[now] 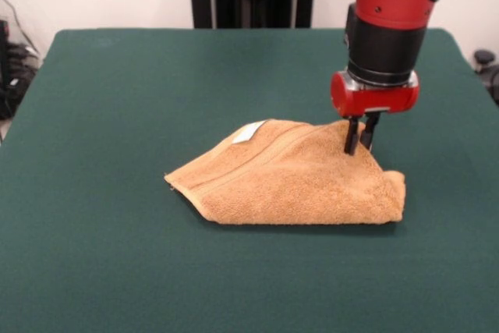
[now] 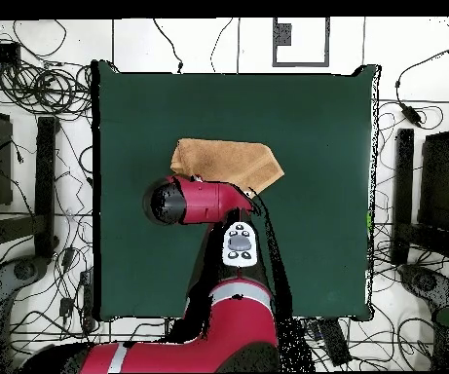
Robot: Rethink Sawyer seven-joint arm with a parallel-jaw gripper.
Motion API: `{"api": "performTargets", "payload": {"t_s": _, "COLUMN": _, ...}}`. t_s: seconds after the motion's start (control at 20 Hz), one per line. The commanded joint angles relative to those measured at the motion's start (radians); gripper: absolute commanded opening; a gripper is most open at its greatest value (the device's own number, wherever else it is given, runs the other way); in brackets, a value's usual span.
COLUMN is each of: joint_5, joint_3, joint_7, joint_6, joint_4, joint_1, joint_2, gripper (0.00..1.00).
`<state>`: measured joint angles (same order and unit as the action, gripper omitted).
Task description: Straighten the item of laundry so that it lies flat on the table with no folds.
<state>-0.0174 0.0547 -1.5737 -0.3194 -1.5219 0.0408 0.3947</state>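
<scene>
The towel [image 1: 300, 175] [image 2: 223, 162] lies folded on the table [image 1: 117, 255] [image 2: 325, 234], a little right of centre in the front view. It is orange-tan terry, bunched into a rough wedge: a pointed corner reaches left, a thick rounded fold sits at the right end, and the top rises to a peak toward the far right. A woven band runs slantwise across the upper layer, and a second band follows the near left edge. A small white tag [image 1: 249, 132] shows near the far edge, left of the peak.

The gripper [image 1: 361, 144] comes down from above at that raised peak. Its two dark fingers [image 1: 352, 136] stand close together with cloth between them, clamped on the towel's far right part.

In the overhead view the arm [image 2: 204, 202] covers the side of the towel nearest the robot, and the gripper itself is hidden beneath it. The tag cannot be made out there. How many layers the fold holds cannot be told.
</scene>
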Motion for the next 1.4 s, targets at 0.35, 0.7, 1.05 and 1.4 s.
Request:
{"api": "performTargets", "payload": {"t_s": 0.35, "joint_5": 0.055, "joint_3": -0.001, "joint_7": -0.198, "joint_6": -0.183, "joint_4": -0.092, "joint_1": 0.000, "joint_2": 0.099, "gripper": 0.00}}
{"api": "performTargets", "payload": {"t_s": 0.7, "joint_5": 0.063, "joint_3": -0.020, "joint_7": -0.160, "joint_6": -0.360, "joint_4": -0.025, "joint_1": -0.033, "joint_2": 0.131, "gripper": 0.00}}
{"api": "performTargets", "payload": {"t_s": 1.05, "joint_5": 0.065, "joint_3": -0.032, "joint_7": -0.158, "joint_6": -0.491, "joint_4": 0.017, "joint_1": -0.056, "joint_2": 0.152, "gripper": 0.00}}
{"api": "performTargets", "payload": {"t_s": 1.4, "joint_5": 0.074, "joint_3": -0.045, "joint_7": -0.174, "joint_6": -0.702, "joint_4": 0.116, "joint_1": -0.075, "joint_2": 0.131, "gripper": 0.00}}
